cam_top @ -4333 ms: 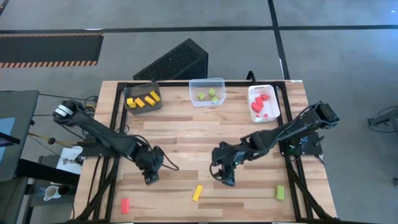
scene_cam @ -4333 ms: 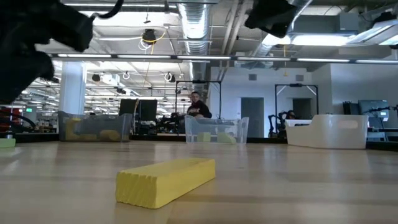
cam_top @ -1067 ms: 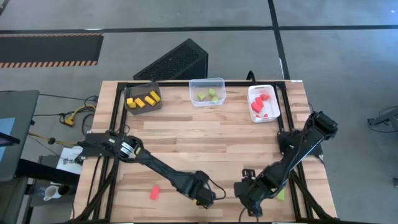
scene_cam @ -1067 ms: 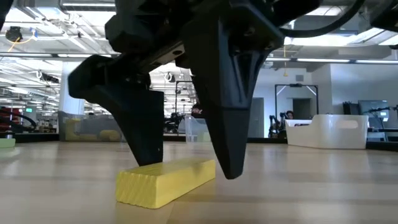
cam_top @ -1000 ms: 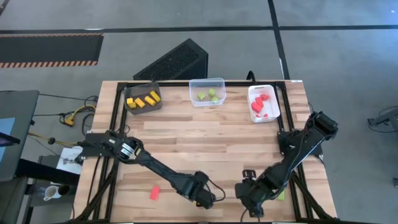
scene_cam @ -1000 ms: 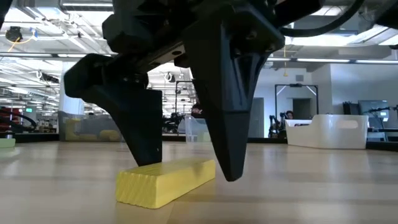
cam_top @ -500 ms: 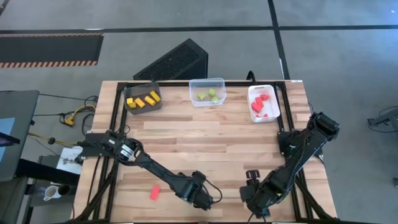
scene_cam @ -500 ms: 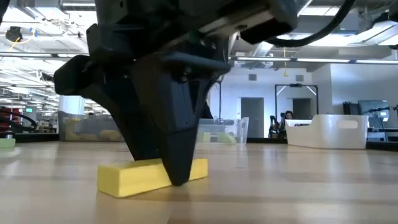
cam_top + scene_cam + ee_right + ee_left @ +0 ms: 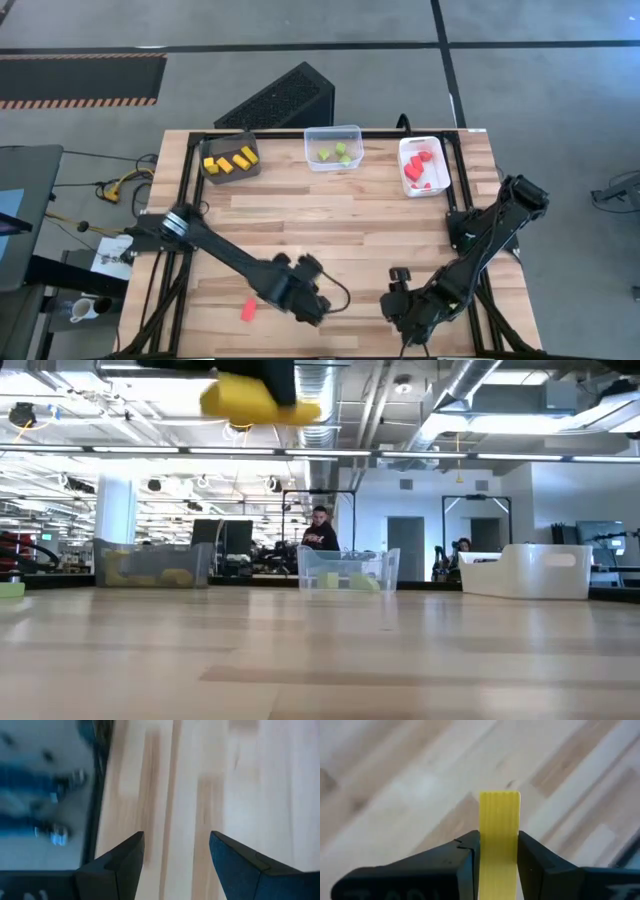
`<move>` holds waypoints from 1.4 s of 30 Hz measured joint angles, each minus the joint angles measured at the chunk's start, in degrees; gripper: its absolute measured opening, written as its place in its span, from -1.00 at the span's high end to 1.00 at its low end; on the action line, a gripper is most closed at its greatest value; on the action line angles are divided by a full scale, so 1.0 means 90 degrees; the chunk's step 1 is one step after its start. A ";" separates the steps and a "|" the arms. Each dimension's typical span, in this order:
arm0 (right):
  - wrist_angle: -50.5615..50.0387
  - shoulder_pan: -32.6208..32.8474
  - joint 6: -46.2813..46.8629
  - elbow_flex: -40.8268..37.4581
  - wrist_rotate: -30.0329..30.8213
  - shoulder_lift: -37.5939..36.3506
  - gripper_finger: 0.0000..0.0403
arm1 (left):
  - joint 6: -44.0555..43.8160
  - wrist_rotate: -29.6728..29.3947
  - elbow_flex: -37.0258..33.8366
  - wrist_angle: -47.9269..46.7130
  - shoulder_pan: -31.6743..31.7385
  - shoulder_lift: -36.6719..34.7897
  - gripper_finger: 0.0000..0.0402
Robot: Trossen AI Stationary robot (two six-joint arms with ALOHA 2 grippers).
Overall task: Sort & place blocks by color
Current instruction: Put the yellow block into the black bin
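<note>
Yellow block is off the surface now; half a second ago it lay flat under me near the front edge. My left claw is clamped on it, lifted clear. Next stop, I'd judge: dark bin at back-left corner with other yellows. Red block waits near front edge. Right claw hangs apart, empty, front-right.

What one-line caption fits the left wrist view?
Left gripper shut on a ribbed yellow rectangular block, held clear above the light wooden tabletop.
</note>
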 joint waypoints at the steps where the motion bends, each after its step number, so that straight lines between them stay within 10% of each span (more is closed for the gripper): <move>1: 0.0224 -0.0050 -0.0078 0.0000 0.0188 -0.0051 -0.21 | 0.0109 -0.0147 -0.0062 -0.0034 0.0000 -0.0223 0.70; 14: 0.2914 -0.0960 -0.0578 0.0000 0.0594 -0.0206 -0.21 | -0.0008 -0.1432 -0.1665 -0.2541 0.0668 -0.3382 0.70; 24: 0.3919 -0.1286 0.0356 0.0000 0.0662 -0.0206 -0.21 | 0.3758 -0.0240 -0.4957 -0.1107 0.5484 -0.5841 0.70; 32: 0.4284 -0.1181 0.1117 0.0000 0.1445 -0.0206 -0.21 | 0.6636 0.0718 -0.5617 0.0603 0.8921 -0.5200 0.70; 42: 0.4409 -0.0970 0.1613 0.0000 0.2206 -0.0206 -0.21 | 0.7430 0.0567 -0.5561 0.1244 0.9486 -0.4133 0.30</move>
